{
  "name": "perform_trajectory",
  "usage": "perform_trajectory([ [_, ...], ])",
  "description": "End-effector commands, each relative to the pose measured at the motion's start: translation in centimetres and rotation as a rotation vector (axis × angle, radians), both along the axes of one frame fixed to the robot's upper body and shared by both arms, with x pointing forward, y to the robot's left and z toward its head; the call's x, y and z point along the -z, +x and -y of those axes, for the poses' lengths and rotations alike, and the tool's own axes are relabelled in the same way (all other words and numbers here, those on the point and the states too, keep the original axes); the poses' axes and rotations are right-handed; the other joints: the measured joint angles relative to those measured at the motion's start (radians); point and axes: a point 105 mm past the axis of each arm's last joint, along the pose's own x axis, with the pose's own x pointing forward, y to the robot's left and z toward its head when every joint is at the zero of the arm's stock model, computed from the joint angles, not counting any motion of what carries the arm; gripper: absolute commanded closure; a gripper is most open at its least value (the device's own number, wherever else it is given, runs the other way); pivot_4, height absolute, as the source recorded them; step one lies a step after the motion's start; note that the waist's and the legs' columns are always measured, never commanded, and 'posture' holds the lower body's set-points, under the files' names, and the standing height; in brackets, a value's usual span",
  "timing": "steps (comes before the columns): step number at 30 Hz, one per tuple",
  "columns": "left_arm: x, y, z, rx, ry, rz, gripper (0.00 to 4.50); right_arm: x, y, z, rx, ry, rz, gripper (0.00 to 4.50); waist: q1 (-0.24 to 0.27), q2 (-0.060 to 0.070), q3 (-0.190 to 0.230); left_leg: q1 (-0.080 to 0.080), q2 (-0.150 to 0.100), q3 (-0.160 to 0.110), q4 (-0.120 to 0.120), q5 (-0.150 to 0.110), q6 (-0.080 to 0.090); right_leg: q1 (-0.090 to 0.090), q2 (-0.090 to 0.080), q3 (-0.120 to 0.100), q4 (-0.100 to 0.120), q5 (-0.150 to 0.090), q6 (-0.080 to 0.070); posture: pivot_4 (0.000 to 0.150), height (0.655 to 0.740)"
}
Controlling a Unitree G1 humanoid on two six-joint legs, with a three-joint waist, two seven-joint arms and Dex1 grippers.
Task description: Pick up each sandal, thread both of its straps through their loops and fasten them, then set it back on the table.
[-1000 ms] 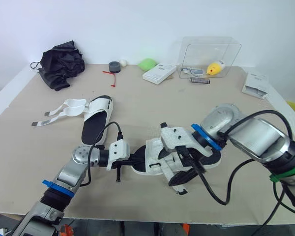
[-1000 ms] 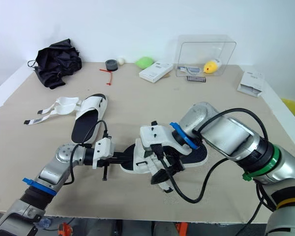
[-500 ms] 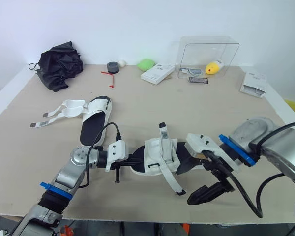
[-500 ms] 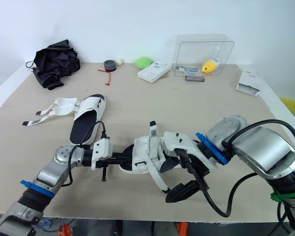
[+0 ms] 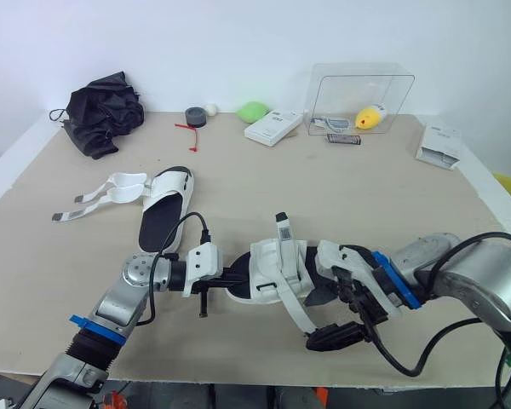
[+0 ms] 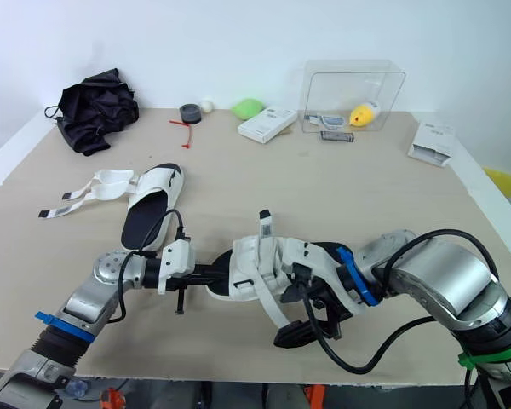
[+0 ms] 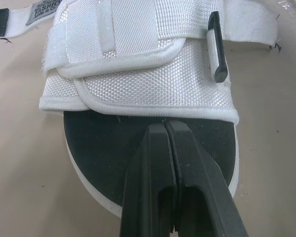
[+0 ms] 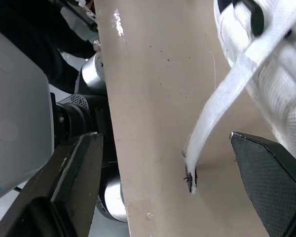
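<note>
A white sandal with a black sole (image 5: 277, 273) lies at the front middle of the table. My left gripper (image 7: 166, 124) is shut, its tips on the black insole against the front edge of the white upper. One loose strap (image 5: 300, 317) trails from the sandal toward the table's front edge, and another (image 5: 281, 230) sticks up. My right gripper (image 5: 326, 315) is open just right of the sandal, with the loose strap's end (image 8: 190, 173) hanging between its fingers (image 8: 74, 187), untouched. A second sandal (image 5: 163, 209) lies at the left with its straps (image 5: 94, 198) spread out unfastened.
At the back stand a black bag (image 5: 106, 111), a tape roll (image 5: 198, 115), a green object (image 5: 255, 111), a white box (image 5: 275, 128) and a clear box (image 5: 364, 98). Another white box (image 5: 439, 145) lies back right. The table's front edge is close below the right gripper.
My right gripper moved away from the near sandal, swung out to the right, then came back toward the loose strap with its fingers open. The left gripper and both sandals stayed put.
</note>
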Motion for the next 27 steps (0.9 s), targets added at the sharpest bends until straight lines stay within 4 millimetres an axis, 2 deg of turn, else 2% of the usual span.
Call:
perform_trajectory([
  [1,5.2,-1.5,-1.6,-0.022,0.158,-0.195,4.5,-0.6,0.2,-0.1,0.009,0.024,0.018,0.09,0.0,0.0,0.0,0.0,0.0,0.0,0.0,0.0,0.0,0.0,0.0,0.0,0.0,0.0,0.0,0.15,0.74],
  [6,5.2,-1.5,-1.5,-0.021,0.157,-0.194,4.5,0.1,0.7,-0.9,0.042,0.042,-0.001,0.09,0.0,0.0,0.0,0.0,0.0,0.0,0.0,0.0,0.0,0.0,0.0,0.0,0.0,0.0,0.0,0.15,0.74],
  [8,5.2,-1.5,-1.5,-0.02,0.157,-0.194,4.5,0.4,1.1,-1.2,0.064,0.046,-0.006,0.58,0.0,0.0,0.0,0.0,0.0,0.0,0.0,0.0,0.0,0.0,0.001,0.001,0.0,0.0,0.0,0.15,0.74],
  [9,5.2,-1.5,-1.5,-0.02,0.157,-0.195,4.5,0.5,1.3,-1.3,0.075,0.047,-0.006,0.86,0.0,0.0,0.0,0.0,0.0,0.0,0.0,0.0,0.0,0.0,0.001,0.001,0.0,0.0,0.0,0.15,0.74],
  [11,5.2,-1.6,-1.5,-0.02,0.158,-0.195,4.5,0.6,1.7,-1.6,0.092,0.052,-0.007,1.78,0.0,0.0,0.0,0.0,0.0,0.0,0.0,0.0,0.0,0.0,0.001,0.001,0.0,0.001,0.0,0.15,0.74],
  [14,5.3,-1.6,-1.5,-0.02,0.159,-0.196,4.5,0.6,1.8,-1.8,0.099,0.061,-0.01,3.23,0.0,0.0,0.0,0.0,0.0,0.0,0.0,0.0,0.0,0.0,0.001,0.002,0.0,0.001,0.0,0.15,0.74],
  [15,5.3,-1.6,-1.5,-0.02,0.159,-0.196,4.5,0.6,1.7,-1.9,0.096,0.063,-0.012,3.85,0.0,0.0,0.0,0.0,0.0,0.0,0.0,0.0,0.0,0.0,0.001,0.002,0.0,0.001,0.0,0.15,0.74],
  [17,5.3,-1.7,-1.5,-0.02,0.159,-0.196,4.5,0.5,1.5,-1.9,0.087,0.065,-0.018,4.45,0.0,0.0,0.0,0.0,0.0,-0.001,0.0,0.0,0.0,0.0,0.001,0.002,0.0,0.001,0.0,0.15,0.74],
  [21,5.2,-1.6,-1.6,-0.021,0.16,-0.194,4.5,-0.1,0.7,-1.8,0.046,0.093,-0.041,4.45,0.0,0.0,0.0,0.0,0.0,-0.001,0.0,0.0,0.0,0.0,0.002,0.002,0.0,0.001,0.0,0.15,0.74],
  [24,5.2,-1.4,-1.5,-0.02,0.161,-0.191,4.5,-2.8,0.4,-2.8,0.013,0.254,-0.076,4.45,0.0,0.0,0.0,0.0,0.0,-0.001,0.0,0.0,0.0,0.001,0.002,0.003,0.0,0.001,0.0,0.15,0.74],
  [27,5.1,-1.3,-1.4,-0.015,0.161,-0.189,4.5,-6.4,2.4,-3.6,0.071,0.464,-0.101,4.45,-0.001,-0.001,0.0,0.0,0.0,-0.002,0.0,0.0,0.0,0.002,0.004,0.004,0.0,0.001,0.001,0.15,0.74],
])
